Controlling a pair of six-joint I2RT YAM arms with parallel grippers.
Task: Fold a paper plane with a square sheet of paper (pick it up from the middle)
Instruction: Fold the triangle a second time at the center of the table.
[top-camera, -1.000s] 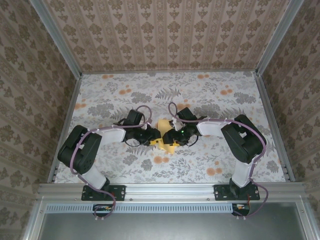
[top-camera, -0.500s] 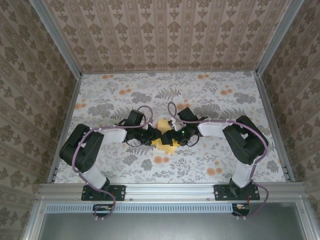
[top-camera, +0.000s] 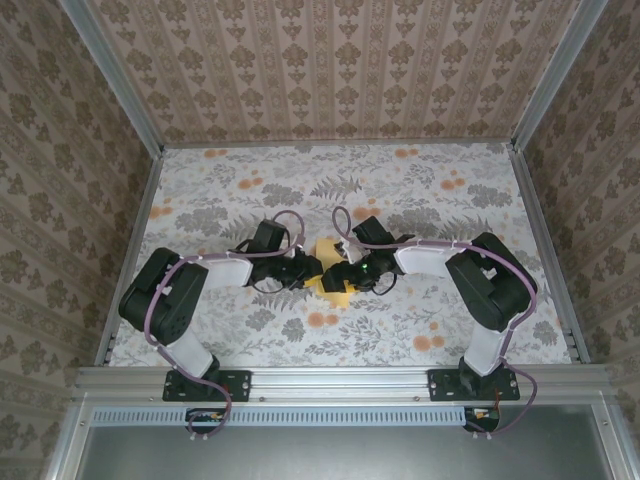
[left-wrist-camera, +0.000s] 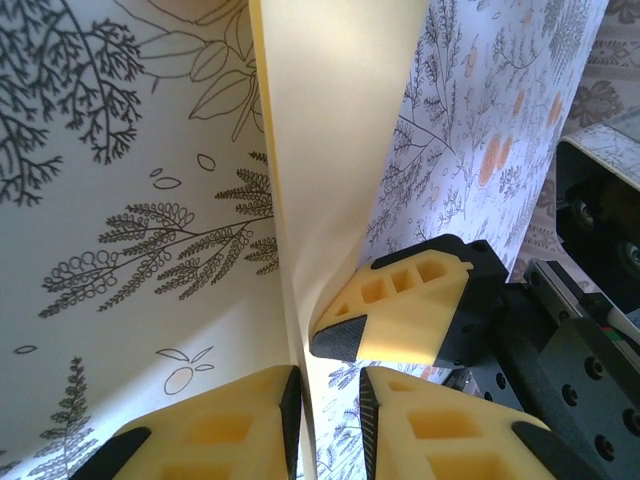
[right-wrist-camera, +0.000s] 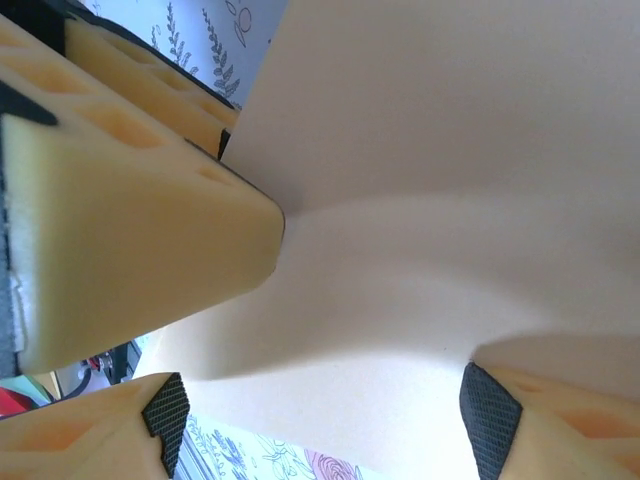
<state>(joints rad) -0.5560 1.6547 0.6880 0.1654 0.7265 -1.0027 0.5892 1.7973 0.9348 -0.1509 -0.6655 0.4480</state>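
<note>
Black-and-white arms (top-camera: 200, 275), purple cables, yellow foam fingers (left-wrist-camera: 400, 310)

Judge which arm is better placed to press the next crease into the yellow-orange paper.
Probably the right. The left gripper is still closing on the thin yellow-orange paper sheet, its edge loose between the fingers, while the right gripper stands open astride the paper, free to close.

Two arms stand at the near edge of one bench (top-camera: 450, 200), each ending in one gripper: the left gripper (top-camera: 312, 273) and the right gripper (top-camera: 333, 276), two in all. Between them sits one piece of yellow paper (top-camera: 328, 250). Each gripper has two fingers, so four fingers altogether.
</note>
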